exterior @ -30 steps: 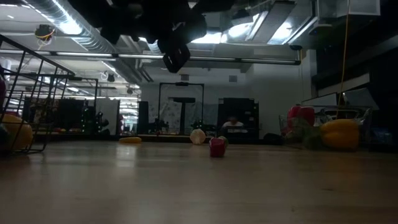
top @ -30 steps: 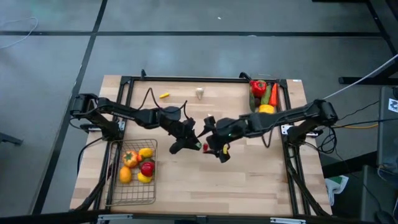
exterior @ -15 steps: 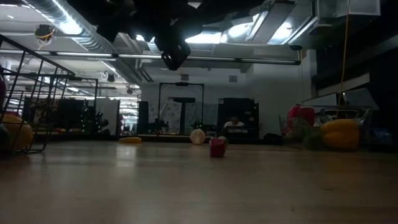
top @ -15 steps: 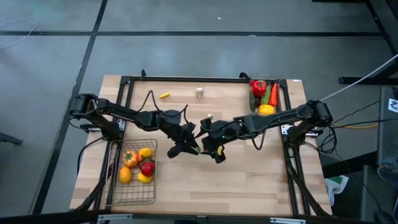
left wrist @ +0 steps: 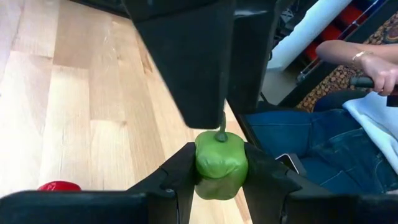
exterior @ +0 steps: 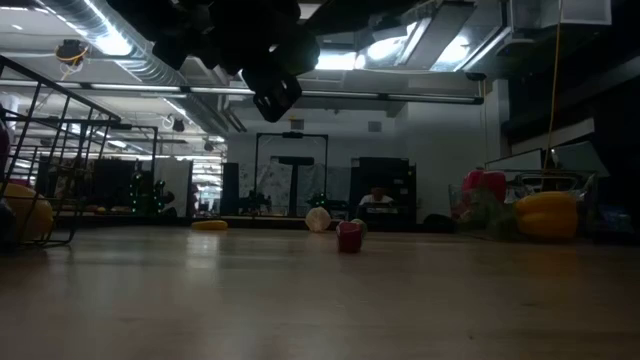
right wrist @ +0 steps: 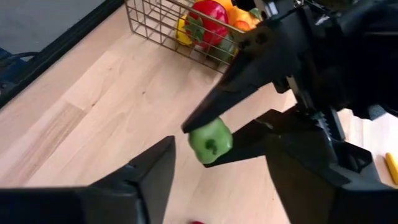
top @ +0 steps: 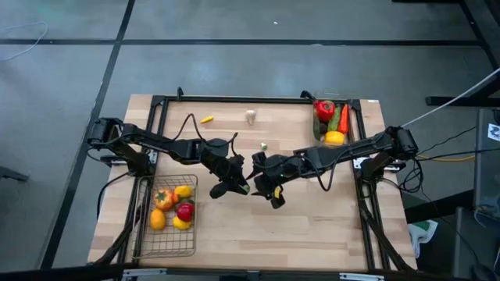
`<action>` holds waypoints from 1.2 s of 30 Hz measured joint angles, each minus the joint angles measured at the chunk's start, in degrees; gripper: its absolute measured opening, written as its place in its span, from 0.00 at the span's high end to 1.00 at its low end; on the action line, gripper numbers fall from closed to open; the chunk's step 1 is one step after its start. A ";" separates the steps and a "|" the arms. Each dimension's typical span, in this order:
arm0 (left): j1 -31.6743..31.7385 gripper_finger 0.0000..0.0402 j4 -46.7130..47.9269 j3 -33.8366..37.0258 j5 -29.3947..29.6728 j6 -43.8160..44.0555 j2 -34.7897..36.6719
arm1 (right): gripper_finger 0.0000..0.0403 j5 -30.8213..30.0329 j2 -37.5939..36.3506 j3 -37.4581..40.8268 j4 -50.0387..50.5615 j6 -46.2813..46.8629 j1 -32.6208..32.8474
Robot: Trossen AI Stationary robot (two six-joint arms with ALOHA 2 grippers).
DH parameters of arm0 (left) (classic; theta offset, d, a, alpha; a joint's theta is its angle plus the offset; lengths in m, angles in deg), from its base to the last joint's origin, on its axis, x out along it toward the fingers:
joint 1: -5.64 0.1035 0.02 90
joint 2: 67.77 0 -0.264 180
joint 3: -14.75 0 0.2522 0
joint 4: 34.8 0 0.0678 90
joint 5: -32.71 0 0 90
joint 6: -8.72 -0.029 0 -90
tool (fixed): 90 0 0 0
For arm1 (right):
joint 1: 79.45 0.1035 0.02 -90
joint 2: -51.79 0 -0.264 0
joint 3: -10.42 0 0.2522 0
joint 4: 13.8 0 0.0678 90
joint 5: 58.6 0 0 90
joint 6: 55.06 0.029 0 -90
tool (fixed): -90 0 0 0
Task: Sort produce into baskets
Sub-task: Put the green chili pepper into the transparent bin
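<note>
A robotics lab or test hall, indoors, w/ an industrial look. A light wood desk is framed by black metal rails and set on a grey floor w/ cables lying on it. In the low view, exposed ducts and strip lights are seen overhead, w/ dark racks at the back. A seated person in jeans is seen beside the desk.
</note>
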 joint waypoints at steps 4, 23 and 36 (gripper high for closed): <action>0.00 0.72 -0.06 0.00 0.00 0.00 0.02 | 0.48 0.02 0.00 0.00 -0.02 -0.02 -0.02; 0.00 0.72 -0.12 0.00 0.00 1.18 0.00 | 0.57 0.03 2.03 0.00 -0.34 -0.04 -0.02; 0.00 0.72 -0.08 -0.02 0.00 1.16 0.00 | 0.57 1.39 2.01 0.00 -0.33 -0.04 -0.02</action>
